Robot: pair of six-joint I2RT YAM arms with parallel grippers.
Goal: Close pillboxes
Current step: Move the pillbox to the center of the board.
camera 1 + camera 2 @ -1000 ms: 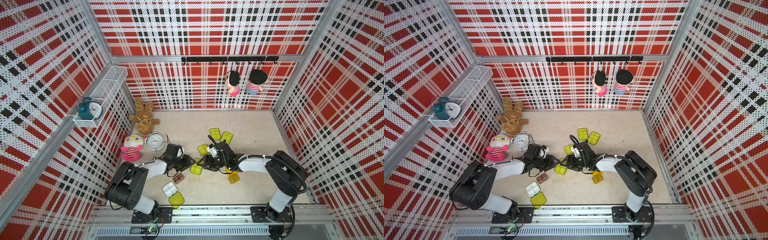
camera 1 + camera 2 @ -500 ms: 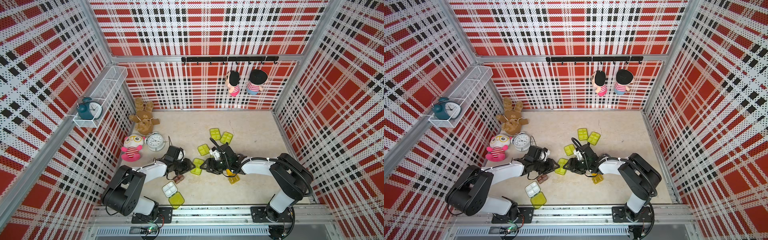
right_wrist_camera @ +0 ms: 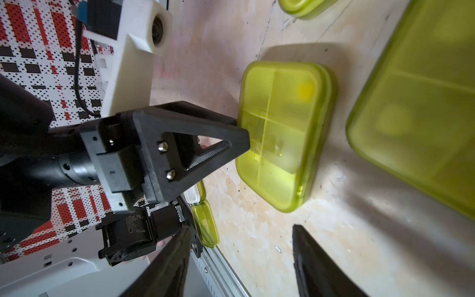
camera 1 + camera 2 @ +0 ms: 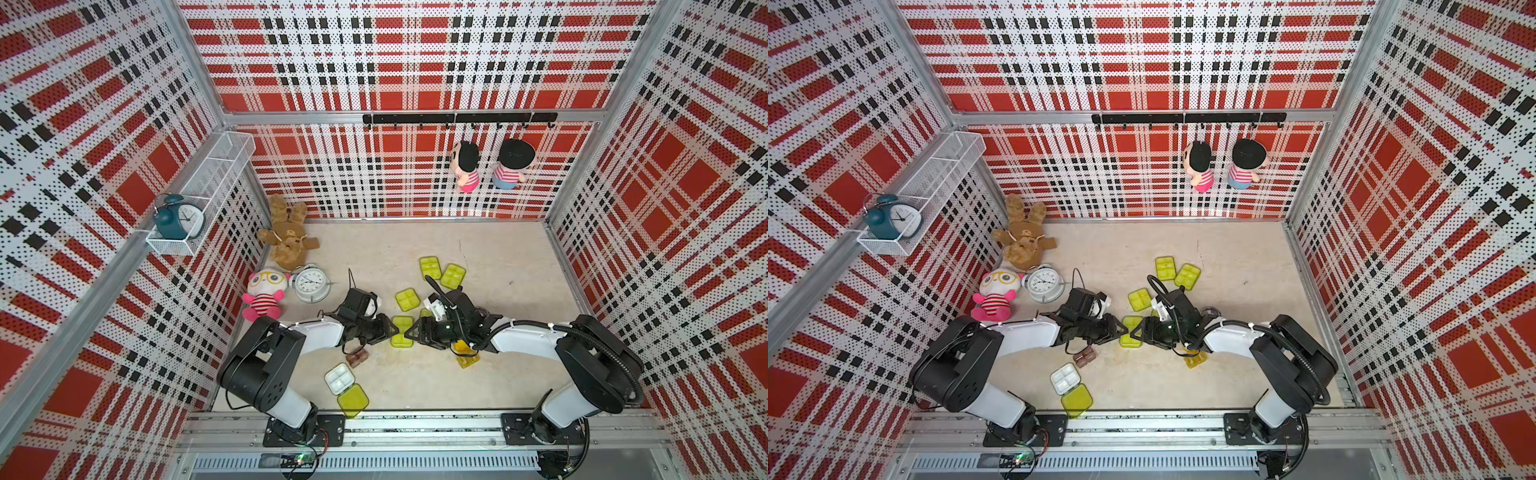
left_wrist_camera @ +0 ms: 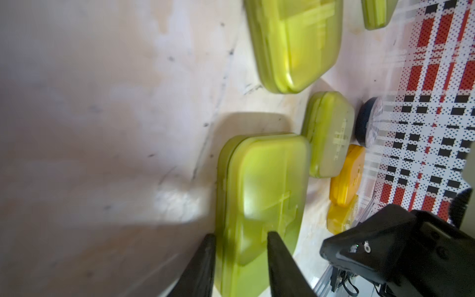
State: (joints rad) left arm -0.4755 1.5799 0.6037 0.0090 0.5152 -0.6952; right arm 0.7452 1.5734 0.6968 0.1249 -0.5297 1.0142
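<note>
Mid-table: you had the left gripper [image 5: 241, 234] set on the near edge of the central lime pillbox [image 5: 262, 180], one finger over the lid, one against the base. Gap stood narrow, roughly the box's thickness; whether it was bearing down I could not tell. Right gripper [image 3: 239, 257] hung just beside the same box, jaws wide, holding nothing. Judged step: pinching that lid home. Next called for a firm squeeze until seated, then release. White tray [image 4: 340, 379] near the front rail [image 4: 415, 419] lay open, its lime lid [image 4: 353, 400] flat beside it; likely your next.
</note>
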